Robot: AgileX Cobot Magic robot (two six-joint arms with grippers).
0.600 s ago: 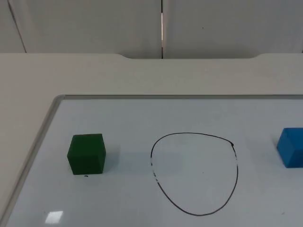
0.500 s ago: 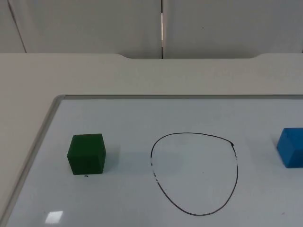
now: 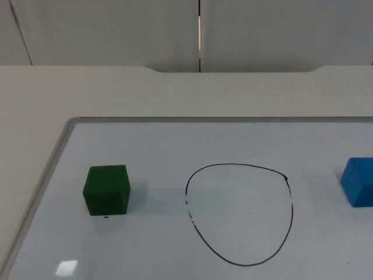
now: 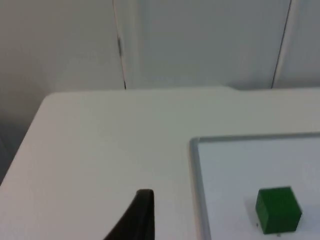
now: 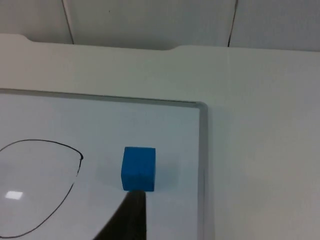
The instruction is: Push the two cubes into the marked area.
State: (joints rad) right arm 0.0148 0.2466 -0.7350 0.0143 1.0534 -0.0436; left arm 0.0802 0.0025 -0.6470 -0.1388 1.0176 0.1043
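Two cubes sit outside the drawn ring on the whiteboard.

Top view: the green cube (image 3: 106, 190) sits left of the ring (image 3: 239, 214), the blue cube (image 3: 359, 181) right, both well apart from it. Left wrist view: the left hand (image 4: 139, 217) hangs over the tabletop (image 4: 105, 145) beside the whiteboard (image 4: 240, 165); its grip cannot be told. Right wrist view: the right hand (image 5: 131, 215) is well clear of the blue cube (image 5: 138, 168); grip likewise unclear.

Even soft light, faint glare

White table (image 3: 175, 93) – grey partition wall (image 3: 116, 29) (panelled)
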